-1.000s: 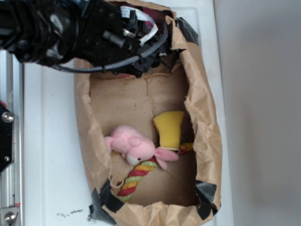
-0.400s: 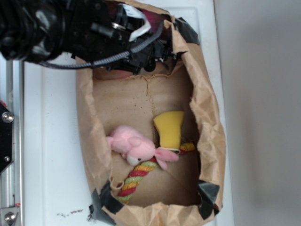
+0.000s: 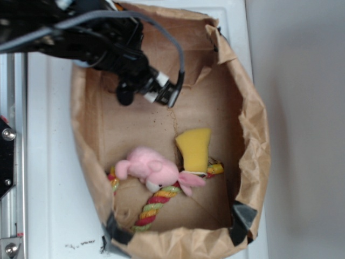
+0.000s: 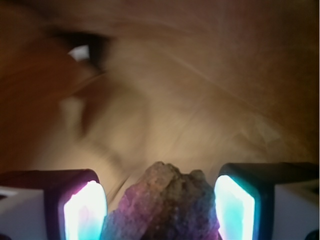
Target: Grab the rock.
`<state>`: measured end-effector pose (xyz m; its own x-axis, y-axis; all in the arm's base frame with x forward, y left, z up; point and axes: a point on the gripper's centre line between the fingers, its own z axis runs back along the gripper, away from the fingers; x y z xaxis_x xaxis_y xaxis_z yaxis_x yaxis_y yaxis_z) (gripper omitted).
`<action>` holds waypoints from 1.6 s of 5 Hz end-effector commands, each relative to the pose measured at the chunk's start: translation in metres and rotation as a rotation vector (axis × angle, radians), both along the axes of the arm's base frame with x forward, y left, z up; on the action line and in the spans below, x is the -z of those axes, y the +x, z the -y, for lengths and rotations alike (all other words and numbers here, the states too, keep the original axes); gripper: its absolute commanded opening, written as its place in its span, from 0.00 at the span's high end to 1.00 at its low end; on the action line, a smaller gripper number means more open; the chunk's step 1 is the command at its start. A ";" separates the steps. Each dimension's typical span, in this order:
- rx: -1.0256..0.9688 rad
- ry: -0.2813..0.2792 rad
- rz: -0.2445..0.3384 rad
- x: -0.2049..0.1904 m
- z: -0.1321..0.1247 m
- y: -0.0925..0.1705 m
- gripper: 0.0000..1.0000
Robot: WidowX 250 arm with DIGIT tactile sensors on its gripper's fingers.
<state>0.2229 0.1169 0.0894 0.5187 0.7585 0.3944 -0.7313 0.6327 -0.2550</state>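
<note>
Two fingers (image 4: 85, 212) of the gripper (image 4: 160, 207) flank the rock (image 4: 165, 205) in the wrist view; rock sits between the glowing pads, filling most of the gap. Left pad appears to meet the rock's lower edge; a thin strip of background shows betw. rock top and right pad, so firm clamping cannot be confirmed, and whether the pincer is grasping or merely straddling cannot be told. Rock surface: dark brown, rough, lumpy. Background behind it is blurred brown paper.

Exterior view: gripper (image 3: 161, 93) hangs at the end of the black arm (image 3: 81, 32), inside the brown paper-lined box (image 3: 253, 135), over its upper-left floor area. Rock itself not discernible in this view, hidden at the gripper tip. A grey cable (image 3: 178, 54) loops from arm to gripper.

Relative to the gripper, other contents lie lower in the box, well apart from it. Yellow wedge (image 3: 195, 148) lies below and right of the gripper. Pink plush toy (image 3: 153, 170) lies below the gripper, just left of the wedge's lower end, one ear reaching under the wedge. Striped rope (image 3: 153, 205), red/yellow/green, runs from beneath the plush toward the bottom box wall; one more piece shows at the wedge's lower right, another at the plush's left. Black tape (image 3: 242, 218) patches the lower box corners. Box rests on a white tabletop (image 3: 48, 162); a metal rail (image 3: 8, 162) runs along the far left edge.
</note>
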 end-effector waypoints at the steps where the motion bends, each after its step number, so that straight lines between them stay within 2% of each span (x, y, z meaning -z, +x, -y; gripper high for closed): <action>1: 0.209 0.106 0.020 -0.051 0.021 0.017 1.00; 3: 0.318 0.206 -0.017 -0.067 0.053 0.038 1.00; 4: 0.395 0.192 -0.042 -0.079 0.068 0.040 1.00; 5: 0.474 0.161 -0.150 -0.088 0.075 0.050 1.00; 6: 0.522 0.105 -0.191 -0.100 0.078 0.059 1.00; 7: 0.557 0.067 -0.233 -0.104 0.070 0.067 1.00; 8: 0.590 0.069 -0.219 -0.098 0.065 0.063 1.00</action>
<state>0.2908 0.0263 0.1715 0.9362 0.2798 0.2126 -0.2700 0.9600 -0.0744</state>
